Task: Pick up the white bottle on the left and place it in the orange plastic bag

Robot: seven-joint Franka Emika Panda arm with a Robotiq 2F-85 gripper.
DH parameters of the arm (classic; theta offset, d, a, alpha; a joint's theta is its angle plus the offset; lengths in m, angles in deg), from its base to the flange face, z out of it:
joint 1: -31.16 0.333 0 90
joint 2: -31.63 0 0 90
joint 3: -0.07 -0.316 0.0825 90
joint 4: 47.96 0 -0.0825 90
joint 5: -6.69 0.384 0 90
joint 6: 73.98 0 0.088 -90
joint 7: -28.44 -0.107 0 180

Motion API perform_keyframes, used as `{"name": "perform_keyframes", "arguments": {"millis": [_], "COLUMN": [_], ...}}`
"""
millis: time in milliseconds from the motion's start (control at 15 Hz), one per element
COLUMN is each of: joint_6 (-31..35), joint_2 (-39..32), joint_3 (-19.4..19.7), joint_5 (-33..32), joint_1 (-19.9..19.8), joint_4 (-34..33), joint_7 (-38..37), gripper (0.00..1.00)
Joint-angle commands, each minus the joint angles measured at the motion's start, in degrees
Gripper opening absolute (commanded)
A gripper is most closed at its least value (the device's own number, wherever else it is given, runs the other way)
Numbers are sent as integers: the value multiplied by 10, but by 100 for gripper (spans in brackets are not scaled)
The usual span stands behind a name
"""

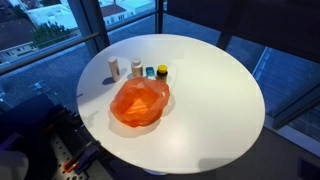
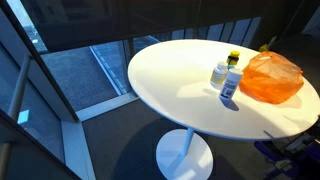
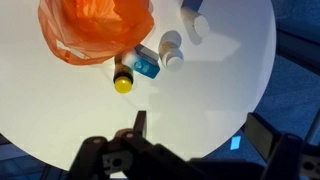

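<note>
White bottle (image 1: 113, 68), the target: upright at the left end of a row of 4 small containers on the round bench (image 1: 220, 100). In the wrist view this white bottle (image 3: 195, 25) sits furthest from the yellow-capped bottle (image 3: 122, 80). A 2nd white bottle (image 1: 135, 70) stands just beside it, then a blue item (image 1: 149, 72).

Orange plastic bag (image 1: 140, 102): crumpled, lying near the row. Which way its mouth faces I cannot tell.

Pincer (image 3: 195, 135): hangs above the bench, well apart from every object. Its jaws are spread and empty, as far as the wrist view shows.

Step in hand, as I judge it: the approach to the target. To do it well, descend from above at the outer end of the row and centre the jaws on the bottle. Turn them so that neither finger strikes the 2nd white bottle. Close only once the body sits squarely between the fingers. Lift straight up before carrying it over the bag, lest the neighbour topple.
</note>
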Motion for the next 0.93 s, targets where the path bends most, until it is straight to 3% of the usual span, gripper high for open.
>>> {"name": "perform_keyframes", "arguments": {"millis": [0,867], "joint_6": [-2,10], "joint_2": [0,-45], "joint_3": [-2,-24], "joint_5": [1,-20], "joint_1": [-3,-12], "joint_4": [-1,-34], "joint_7": [1,-44], "gripper": [100,100]}}
